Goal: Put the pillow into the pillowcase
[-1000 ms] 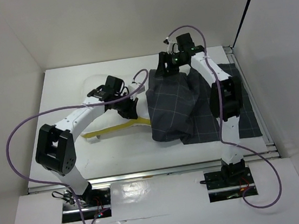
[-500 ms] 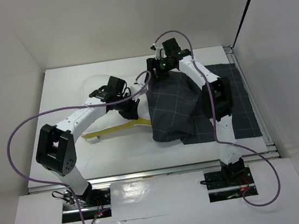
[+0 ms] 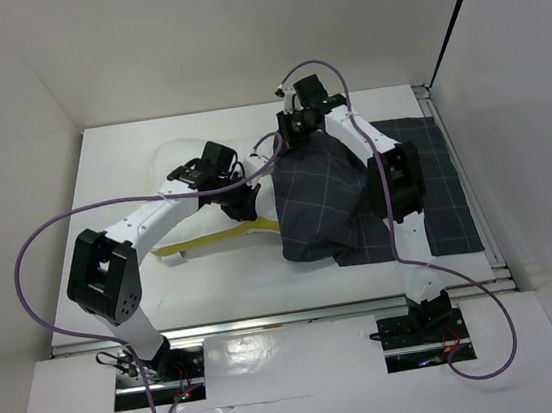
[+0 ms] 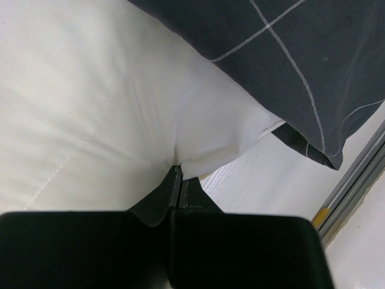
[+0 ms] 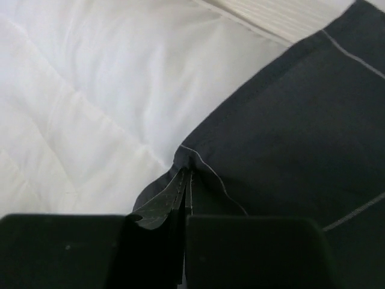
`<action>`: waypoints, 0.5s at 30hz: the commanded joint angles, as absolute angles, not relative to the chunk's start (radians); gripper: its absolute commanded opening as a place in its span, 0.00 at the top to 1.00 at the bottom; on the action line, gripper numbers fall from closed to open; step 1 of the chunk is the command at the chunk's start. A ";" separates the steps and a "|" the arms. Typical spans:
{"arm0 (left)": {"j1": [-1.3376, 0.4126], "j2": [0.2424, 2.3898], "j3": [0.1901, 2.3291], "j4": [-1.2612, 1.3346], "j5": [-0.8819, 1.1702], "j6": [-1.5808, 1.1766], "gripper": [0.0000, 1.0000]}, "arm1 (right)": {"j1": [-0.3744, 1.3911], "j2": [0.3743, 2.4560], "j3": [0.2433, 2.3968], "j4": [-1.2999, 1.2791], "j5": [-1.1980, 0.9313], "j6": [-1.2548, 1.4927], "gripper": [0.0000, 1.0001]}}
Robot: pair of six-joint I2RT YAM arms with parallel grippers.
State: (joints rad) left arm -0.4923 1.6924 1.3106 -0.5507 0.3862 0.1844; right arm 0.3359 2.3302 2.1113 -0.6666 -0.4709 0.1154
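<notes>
The pillow [image 3: 179,168] lies on the table [image 3: 225,283], its right end covered by the pillowcase [image 3: 330,195]. The left gripper [image 4: 178,177] pinches a pillow fold; the right gripper [image 5: 187,177] pinches the pillowcase's far edge

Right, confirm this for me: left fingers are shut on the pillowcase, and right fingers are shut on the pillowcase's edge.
Not quite. The left fingers are shut on the pillow, pinching a fold of its white fabric, as the left wrist view shows. The right fingers are indeed shut on the pillowcase edge.
</notes>
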 commanded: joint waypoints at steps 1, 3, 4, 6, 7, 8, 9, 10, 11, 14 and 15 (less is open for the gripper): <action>-0.499 1.657 1.316 -0.506 0.396 0.184 1.00 | 0.370 2.330 2.157 -0.657 -0.596 0.110 1.00; -0.499 1.669 1.328 -0.495 0.396 0.184 1.00 | 0.403 2.306 2.186 -0.666 -0.684 0.132 1.00; -0.499 1.681 1.328 -0.495 0.396 0.175 1.00 | 0.413 2.306 2.186 -0.666 -0.705 0.132 1.00; -0.499 1.692 1.341 -0.486 0.405 0.175 1.00 | 0.434 2.295 2.213 -0.666 -0.759 0.155 1.00; -0.499 1.701 1.356 -0.486 0.405 0.175 1.00 | 0.451 2.286 2.223 -0.666 -0.796 0.164 1.00; -0.499 1.701 1.356 -0.477 0.405 0.166 1.00 | 0.460 2.286 2.223 -0.666 -0.814 0.164 1.00; -0.499 1.701 1.367 -0.477 0.405 0.166 1.00 | 0.474 2.286 2.236 -0.666 -0.831 0.176 1.00; -0.499 1.712 1.377 -0.477 0.414 0.166 1.00 | 0.474 2.286 2.237 -0.654 -0.850 0.187 1.00; -0.499 1.712 1.378 -0.468 0.414 0.166 1.00 | 0.486 2.275 2.237 -0.653 -0.863 0.187 1.00; -0.508 1.721 1.390 -0.468 0.425 0.156 1.00 | 0.499 2.275 2.237 -0.626 -0.929 0.244 1.00; -0.508 1.730 1.399 -0.459 0.425 0.156 1.00 | 0.511 2.275 2.237 -0.611 -0.946 0.273 1.00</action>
